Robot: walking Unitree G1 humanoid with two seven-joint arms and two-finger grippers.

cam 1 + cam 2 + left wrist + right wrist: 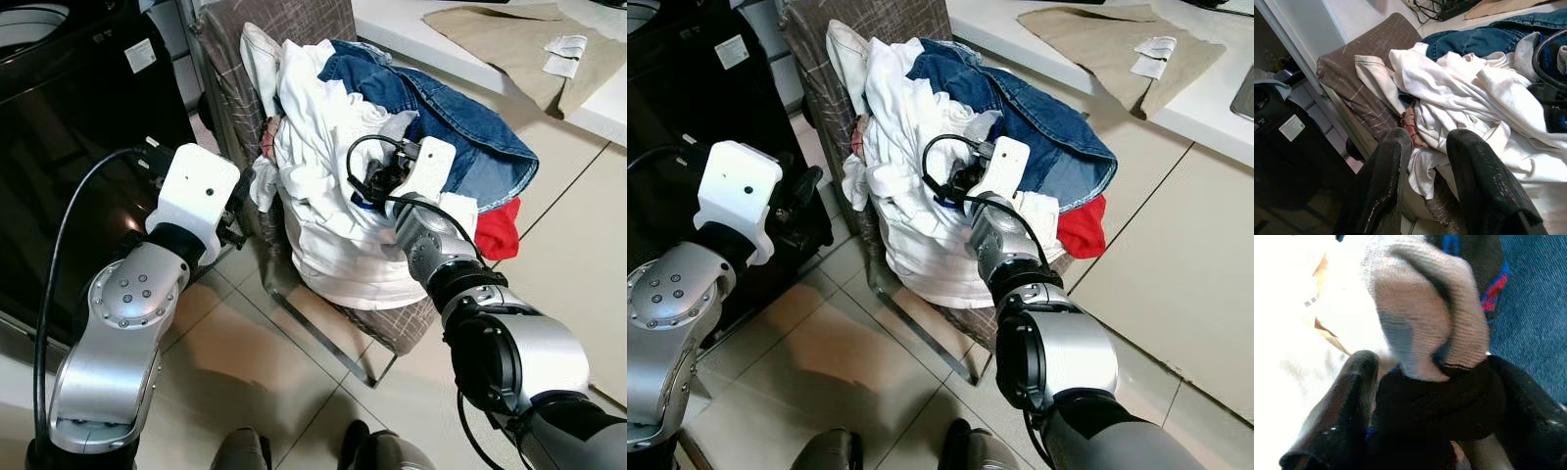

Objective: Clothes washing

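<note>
A brown chair (235,69) holds a heap of laundry: white garments (323,225), blue jeans (460,117) and a red cloth (498,230). My right gripper (380,181) is pushed into the top of the heap, beside the jeans. In the right wrist view its fingers (1332,426) are shut on a dark cloth (1435,401), with a grey knit piece (1420,308) bulging above them. My left gripper (1429,147) hovers open at the chair's left edge, close to the hanging white cloth, with nothing between its fingers (1386,171).
A black washing machine (69,127) stands on the left, close to my left arm. A beige garment (509,39) lies on a white surface at the back right. Tiled floor (568,255) lies under the chair, and my feet (245,452) show below.
</note>
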